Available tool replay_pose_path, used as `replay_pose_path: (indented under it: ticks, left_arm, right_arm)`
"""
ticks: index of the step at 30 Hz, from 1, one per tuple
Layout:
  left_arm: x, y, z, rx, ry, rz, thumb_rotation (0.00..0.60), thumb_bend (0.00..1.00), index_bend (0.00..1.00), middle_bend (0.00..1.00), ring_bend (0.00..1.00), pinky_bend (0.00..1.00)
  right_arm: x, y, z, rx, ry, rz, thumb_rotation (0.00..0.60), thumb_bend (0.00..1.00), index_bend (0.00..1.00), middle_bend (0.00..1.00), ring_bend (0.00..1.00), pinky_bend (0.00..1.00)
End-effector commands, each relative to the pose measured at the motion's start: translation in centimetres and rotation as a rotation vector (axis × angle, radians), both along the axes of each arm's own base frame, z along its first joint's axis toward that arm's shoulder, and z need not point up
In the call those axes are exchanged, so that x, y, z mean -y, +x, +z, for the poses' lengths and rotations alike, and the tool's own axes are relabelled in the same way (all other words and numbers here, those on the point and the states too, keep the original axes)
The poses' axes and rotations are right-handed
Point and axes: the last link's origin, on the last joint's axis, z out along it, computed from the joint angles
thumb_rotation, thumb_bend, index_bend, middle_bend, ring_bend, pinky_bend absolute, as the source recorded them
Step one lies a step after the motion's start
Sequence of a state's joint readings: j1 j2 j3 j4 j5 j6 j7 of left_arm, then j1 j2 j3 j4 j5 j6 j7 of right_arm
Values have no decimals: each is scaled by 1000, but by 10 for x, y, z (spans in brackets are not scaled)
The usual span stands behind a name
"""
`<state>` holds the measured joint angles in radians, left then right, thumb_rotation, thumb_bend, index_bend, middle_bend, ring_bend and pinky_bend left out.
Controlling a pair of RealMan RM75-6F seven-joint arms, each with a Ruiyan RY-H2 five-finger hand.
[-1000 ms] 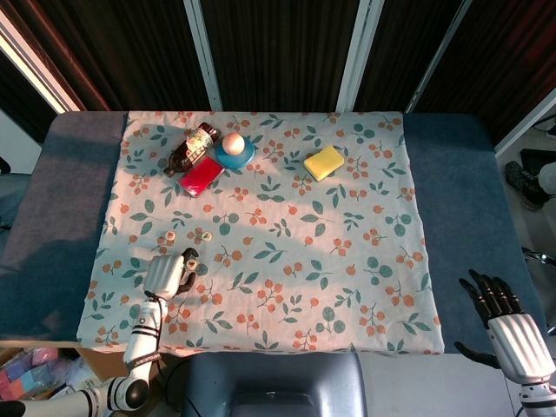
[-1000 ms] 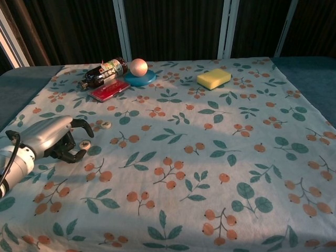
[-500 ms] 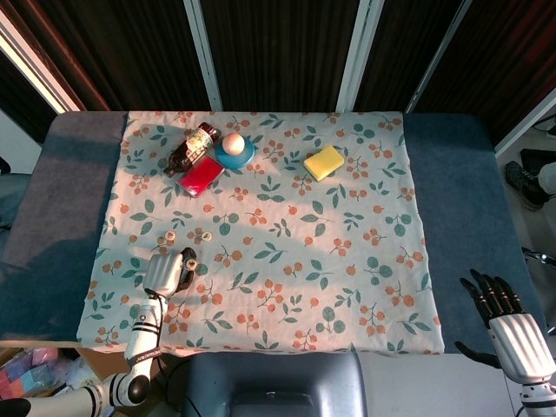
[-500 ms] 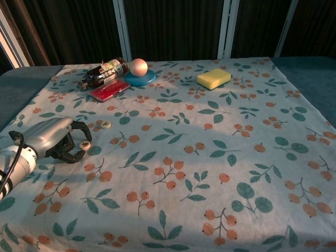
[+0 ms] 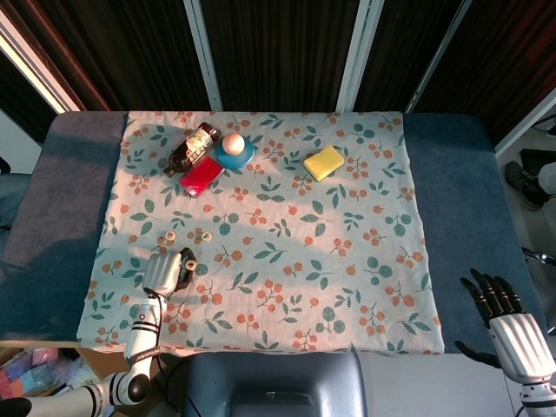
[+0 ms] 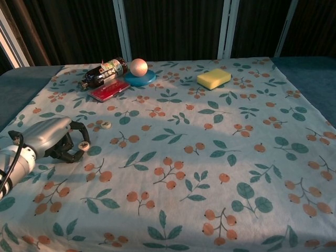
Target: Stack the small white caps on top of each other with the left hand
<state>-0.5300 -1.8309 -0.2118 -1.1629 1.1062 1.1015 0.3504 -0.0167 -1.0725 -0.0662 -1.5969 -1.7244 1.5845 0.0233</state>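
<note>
On the near left part of the flowered tablecloth (image 5: pixel 287 261), the left hand (image 5: pixel 165 271) is seen lying low, its dark fingers (image 6: pixel 73 137) curled around a small white cap (image 6: pixel 83 145) that is pinched at the fingertips, just above the cloth in the chest view. Two more white caps are seen just beyond the hand in the head view: one (image 5: pixel 170 235) nearer the left edge and another (image 5: pixel 207 235) a little to its right, both resting on the cloth and apart from each other; in the chest view only the latter can be made out clearly. At the far side of the table, a brown bottle (image 5: pixel 192 148) is laid on its side beside a red flat object (image 5: pixel 201 175) and a blue dish (image 5: pixel 234 154) carrying a pale ball (image 5: pixel 233 142). A yellow sponge (image 5: pixel 323 162) lies well to their right. The right hand (image 5: pixel 506 321) is held off the cloth at the near right corner, with fingers spread and nothing in it.
</note>
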Motion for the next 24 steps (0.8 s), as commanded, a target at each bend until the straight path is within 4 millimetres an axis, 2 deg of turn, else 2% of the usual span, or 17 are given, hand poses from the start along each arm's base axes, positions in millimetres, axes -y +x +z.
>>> replay_pose_path:
  ticks: [1, 6, 11, 14, 18, 24]
  left_arm:
    - [0, 1, 1, 5, 2, -2, 600, 431, 489, 1000, 1000, 1000]
    - [0, 4, 10, 24, 23, -19, 600, 431, 503, 1000, 1000, 1000]
    - [-2, 0, 32, 27, 53, -23, 600, 430, 506, 1000, 1000, 1000]
    - [-6, -10, 51, 18, 83, 2, 600, 430, 504, 1000, 1000, 1000]
    - [-8, -28, 64, -4, 96, 46, 600, 431, 501, 1000, 1000, 1000]
    - [-3, -47, 70, -17, 91, 84, 600, 431, 502, 1000, 1000, 1000]
  right_arm:
    - [0, 0, 0, -1, 1, 0, 600, 176, 0, 0, 0, 0]
    - [0, 0, -1, -2, 4, -1, 600, 176, 0, 0, 0, 0]
    - [0, 0, 0, 0, 3, -3, 600, 176, 0, 0, 0, 0]
    - [0, 0, 1, 1, 2, -1, 600, 176, 0, 0, 0, 0]
    - [0, 0, 0, 3, 3, 2, 600, 176, 0, 0, 0, 0]
    - [0, 1, -2, 0, 5, 3, 600, 176, 0, 0, 0, 0]
